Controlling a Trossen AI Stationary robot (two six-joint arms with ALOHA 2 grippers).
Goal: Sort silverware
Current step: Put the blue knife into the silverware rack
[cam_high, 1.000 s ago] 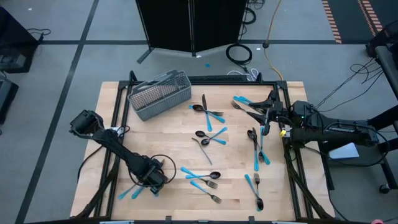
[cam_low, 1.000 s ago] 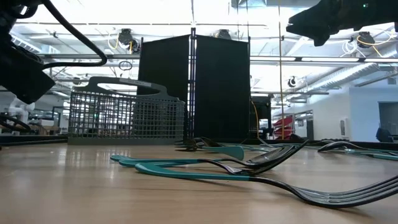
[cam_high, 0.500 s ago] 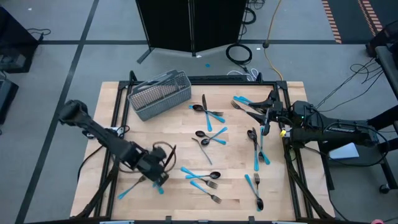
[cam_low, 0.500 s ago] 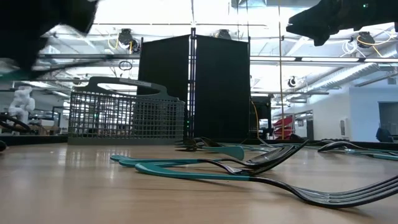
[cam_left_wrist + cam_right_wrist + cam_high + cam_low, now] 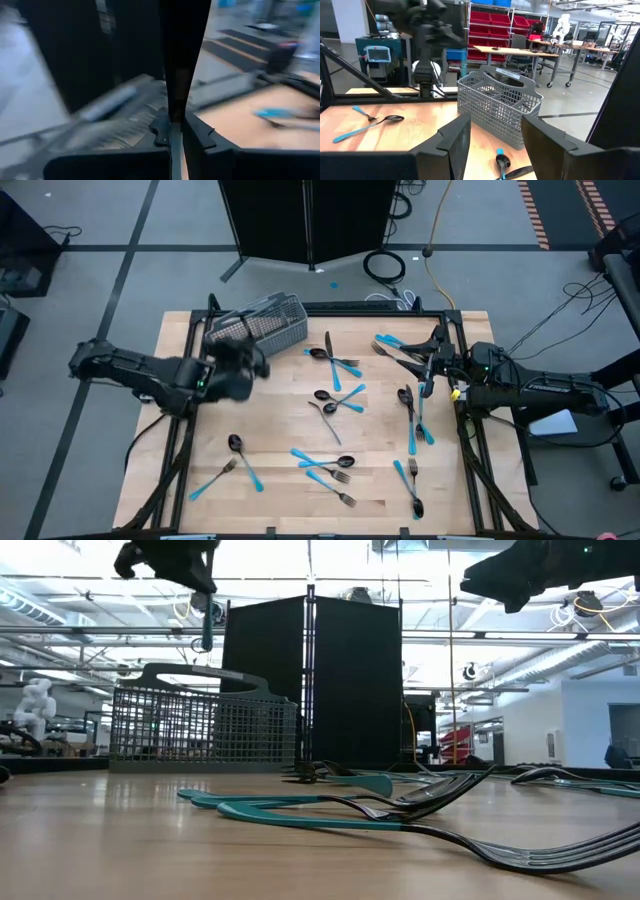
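The left gripper (image 5: 245,358) hangs above the grey wire-mesh basket (image 5: 257,331) at the back of the wooden desk (image 5: 280,435). Its jaws are shut tight on one thin piece of silverware (image 5: 207,630) with a light-blue handle (which kind, I cannot tell). It hangs straight down, so it can slide into a slot. The other blue-handled forks, spoons and knives (image 5: 335,401) lie spread over the desk. The right gripper (image 5: 432,362) waits at the right edge with its jaws partly open and nothing in them.
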